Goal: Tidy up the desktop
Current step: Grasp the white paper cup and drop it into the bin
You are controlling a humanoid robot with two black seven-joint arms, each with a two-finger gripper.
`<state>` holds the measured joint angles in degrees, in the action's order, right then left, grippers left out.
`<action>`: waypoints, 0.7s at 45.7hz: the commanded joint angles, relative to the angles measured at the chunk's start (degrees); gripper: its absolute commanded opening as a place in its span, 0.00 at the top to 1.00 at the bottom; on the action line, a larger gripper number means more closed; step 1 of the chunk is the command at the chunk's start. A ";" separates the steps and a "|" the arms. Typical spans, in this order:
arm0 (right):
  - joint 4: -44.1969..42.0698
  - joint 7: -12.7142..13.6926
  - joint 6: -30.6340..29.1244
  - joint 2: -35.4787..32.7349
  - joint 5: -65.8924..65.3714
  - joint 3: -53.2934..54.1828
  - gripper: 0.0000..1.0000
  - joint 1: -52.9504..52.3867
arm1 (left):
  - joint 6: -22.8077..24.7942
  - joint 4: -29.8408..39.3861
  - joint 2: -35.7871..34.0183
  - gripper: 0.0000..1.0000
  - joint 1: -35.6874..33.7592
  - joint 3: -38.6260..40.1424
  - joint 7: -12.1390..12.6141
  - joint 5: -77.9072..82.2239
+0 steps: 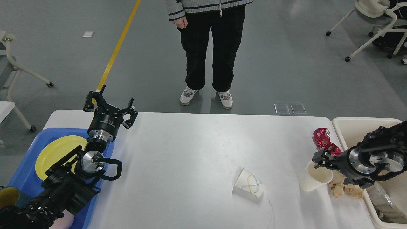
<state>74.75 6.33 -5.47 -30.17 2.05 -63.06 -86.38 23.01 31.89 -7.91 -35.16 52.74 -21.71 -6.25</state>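
Observation:
The white desktop (pixel 190 152) carries loose rubbish on its right half. An upright white paper cup (pixel 306 183) stands near the right edge, and my right gripper (pixel 319 159) is at its rim, covering part of the mouth. Its dark fingers are spread open. A flattened white cup (pixel 249 186) lies toward the middle front. A red crumpled wrapper (pixel 321 137) lies behind the upright cup, and a brown crumpled napkin (pixel 345 190) lies beside it under my right wrist. My left gripper (pixel 111 105) hangs open and empty over the far left edge.
A cream bin (pixel 365 125) with rubbish inside stands off the right end. A blue tray (pixel 22 171) with a yellow plate (pixel 54 152) sits at the left end under my left arm. A person (pixel 208 47) stands beyond the far edge. Wheeled chairs stand at both sides.

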 commanded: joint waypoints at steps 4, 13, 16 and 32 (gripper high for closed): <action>-0.22 0.00 4.86 0.38 -0.03 1.01 0.00 3.50 | 0.02 0.01 0.00 0.01 0.00 0.00 0.00 0.01; -1.19 0.09 5.03 1.17 -0.03 2.50 0.00 5.96 | 0.02 0.01 0.00 0.00 0.00 0.00 0.00 0.01; -1.28 0.00 6.26 1.43 -0.03 3.03 0.04 6.93 | 0.02 0.01 0.00 0.01 0.00 0.00 0.00 0.01; -2.33 -0.26 14.44 6.27 -1.00 3.38 1.00 10.09 | -0.07 0.01 0.00 0.01 0.00 0.00 0.00 0.01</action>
<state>72.26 5.84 8.24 -24.52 1.16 -59.63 -76.48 23.02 31.89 -7.90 -35.16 52.74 -21.71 -6.25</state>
